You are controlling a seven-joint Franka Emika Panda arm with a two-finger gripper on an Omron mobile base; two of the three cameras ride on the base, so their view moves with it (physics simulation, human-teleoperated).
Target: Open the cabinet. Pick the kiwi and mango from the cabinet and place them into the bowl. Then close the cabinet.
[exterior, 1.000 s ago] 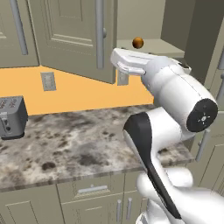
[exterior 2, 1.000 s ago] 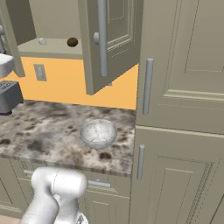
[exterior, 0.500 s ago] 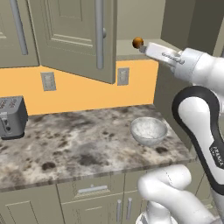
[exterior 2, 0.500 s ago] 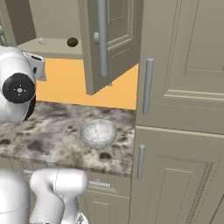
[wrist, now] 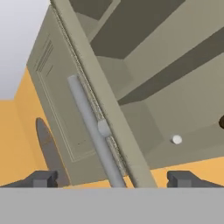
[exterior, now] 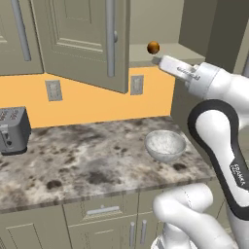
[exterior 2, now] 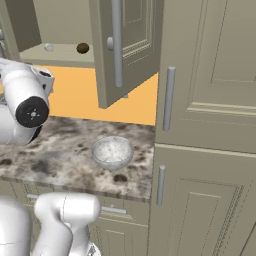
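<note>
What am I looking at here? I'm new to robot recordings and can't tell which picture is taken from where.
It is a simulated kitchen with a white robot arm. Two pictures come from cameras behind the arm, to its left and right; the third looks along its tool, whose two dark fingertips stand apart, holding nothing. The wall cabinet is open. A small orange-brown mango sits on its shelf, just beyond the tool. A darker kiwi lies there too. On the speckled counter stand a marbled bowl and a toaster.
</note>
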